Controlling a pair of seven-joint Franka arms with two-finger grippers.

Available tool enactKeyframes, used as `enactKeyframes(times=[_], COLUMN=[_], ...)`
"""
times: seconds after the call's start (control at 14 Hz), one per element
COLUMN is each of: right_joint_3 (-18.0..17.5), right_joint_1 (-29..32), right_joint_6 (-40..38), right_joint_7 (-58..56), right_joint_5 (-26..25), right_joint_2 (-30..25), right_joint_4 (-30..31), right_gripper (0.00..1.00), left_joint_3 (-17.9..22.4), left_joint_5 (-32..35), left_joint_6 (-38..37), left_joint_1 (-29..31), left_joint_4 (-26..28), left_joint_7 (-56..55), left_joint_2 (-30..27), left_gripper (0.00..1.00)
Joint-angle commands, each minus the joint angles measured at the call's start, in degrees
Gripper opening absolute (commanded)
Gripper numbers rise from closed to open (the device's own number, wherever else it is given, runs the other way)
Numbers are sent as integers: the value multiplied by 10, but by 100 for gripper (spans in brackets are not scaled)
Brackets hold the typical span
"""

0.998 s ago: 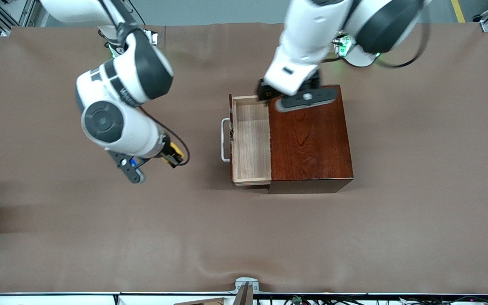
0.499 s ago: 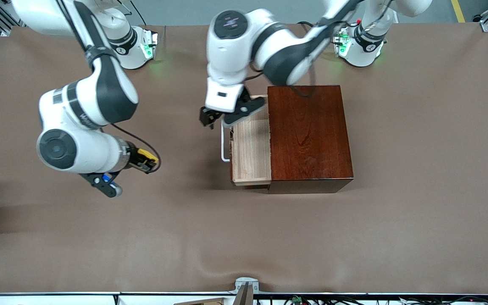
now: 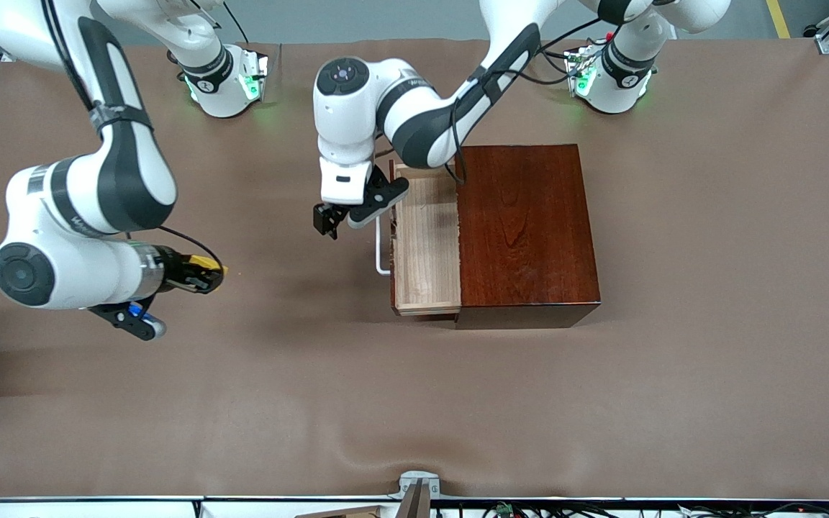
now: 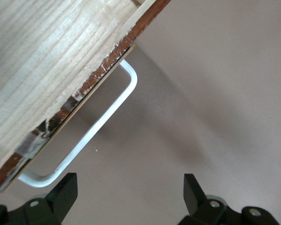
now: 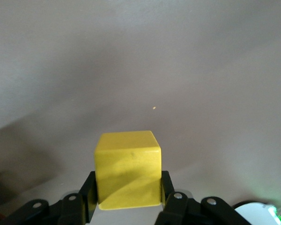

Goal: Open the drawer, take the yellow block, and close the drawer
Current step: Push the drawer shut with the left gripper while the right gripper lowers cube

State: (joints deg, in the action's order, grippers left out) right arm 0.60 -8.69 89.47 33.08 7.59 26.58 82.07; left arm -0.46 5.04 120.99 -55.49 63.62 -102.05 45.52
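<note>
Right gripper (image 3: 206, 273): left-centre of the front view, up over bare table toward the right arm's end; fingers (image 5: 166, 187) clamped on the yellow block (image 5: 127, 168), one on each side face.
Yellow block: small plain cube, out of the drawer and clear of the table; shows in the front view as a yellow tip at the gripper's end (image 3: 213, 270).
Table (image 3: 414, 403): brown covering across the whole front view.
Drawer (image 3: 425, 244): centre of the front view, pulled out of the box toward the right arm's end; pale-wood floor bare, dark front panel chipped along its top edge.
Handle (image 3: 381, 248): white U-shaped bar on the drawer front, nothing touching it; also crosses the left wrist view (image 4: 93, 133).
Box (image 3: 526, 226): glossy mahogany, centre-right of the front view, housing the drawer.
Left gripper (image 3: 339, 216): upper centre of the front view, over the table just beside the handle's upper end; jaws spread wide, nothing between them, fingertips (image 4: 65, 187) dark at the bottom of its wrist view.
</note>
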Motion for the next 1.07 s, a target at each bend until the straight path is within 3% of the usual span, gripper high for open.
enactKeyframes(times=[0.0, 0.78, 1.0], right_joint_3=[-8, -8, -8], right_joint_1=[28, 130, 130], right_joint_6=[29, 263, 323], right_joint_7=[-61, -302, -306], right_joint_5=[-12, -31, -31], right_joint_2=[-30, -40, -40], right_joint_4=[60, 263, 308], right_gripper=[0, 0, 0], left_joint_3=[12, 25, 25], left_joint_5=[9, 8, 6], left_joint_6=[24, 45, 31], left_joint_1=[-10, -18, -12], left_joint_4=[-27, -22, -21], left_joint_7=[-49, -168, -169], left_joint_2=[32, 68, 68], left_gripper=[100, 100, 100])
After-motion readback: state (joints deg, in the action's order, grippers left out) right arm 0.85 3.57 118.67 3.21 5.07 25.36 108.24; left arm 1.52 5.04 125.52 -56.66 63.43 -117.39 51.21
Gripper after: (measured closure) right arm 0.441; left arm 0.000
